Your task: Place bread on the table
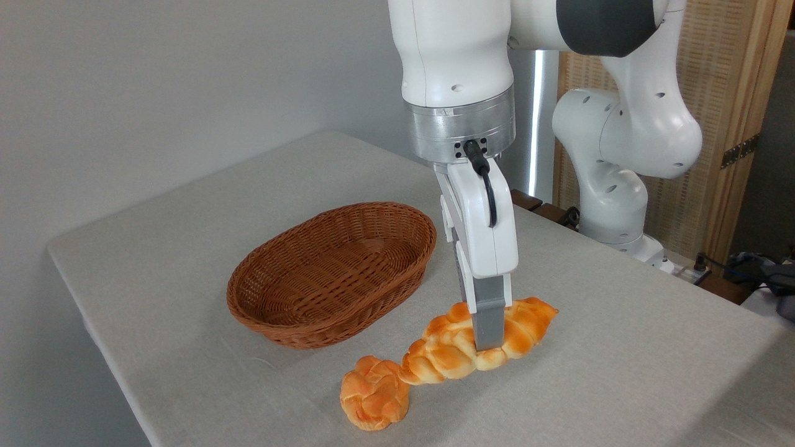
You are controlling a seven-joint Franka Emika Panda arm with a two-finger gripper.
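Claw point(489, 338) clamping bread point(456, 351), low over table point(186, 205), beside basket point(335, 273)

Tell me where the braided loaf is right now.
The braided loaf is low over the table, front and right of centre, clamped in the pincer. Its left tip overlaps the small round bun in view; the wicker basket sits to its left.
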